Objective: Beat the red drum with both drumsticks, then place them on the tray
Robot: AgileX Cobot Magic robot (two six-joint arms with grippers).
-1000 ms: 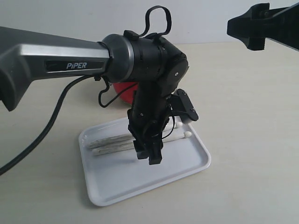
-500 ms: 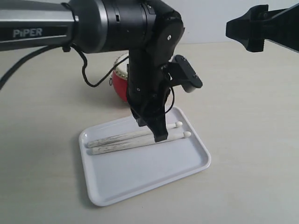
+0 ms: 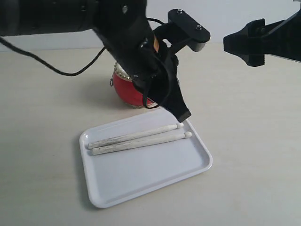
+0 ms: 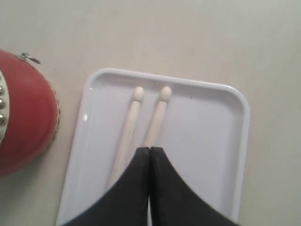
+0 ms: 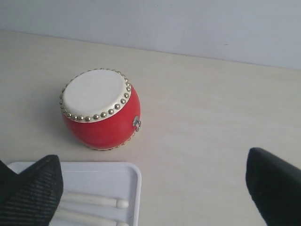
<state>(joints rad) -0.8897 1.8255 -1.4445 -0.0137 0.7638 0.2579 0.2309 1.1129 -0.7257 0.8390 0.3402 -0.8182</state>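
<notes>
Two pale drumsticks (image 3: 141, 139) lie side by side in the white tray (image 3: 150, 188), their rounded tips toward the tray's right end. The red drum (image 3: 123, 89) stands just behind the tray, partly hidden by my left arm. My left gripper (image 3: 181, 114) hangs above the stick tips, shut and empty. In the left wrist view its jaws (image 4: 149, 149) meet over the drumsticks (image 4: 160, 110), with the tray (image 4: 211, 132) below and the drum (image 4: 23, 122) beside it. My right gripper (image 3: 244, 44) is high at the right, open and empty. The right wrist view shows the drum (image 5: 101, 110), the tray (image 5: 94, 176) and the drumsticks (image 5: 94, 200) between its spread fingers (image 5: 273, 188).
Everything rests on a pale wooden tabletop (image 3: 254, 141) with a white wall behind. My left arm's black cable (image 3: 56, 70) trails over the table at the left. Bare table lies to the right of the tray and in front of it.
My left gripper has risen off the tray and swung up and to the right, uncovering the drum. Both drumsticks stay lying in the tray. The right arm has barely moved.
</notes>
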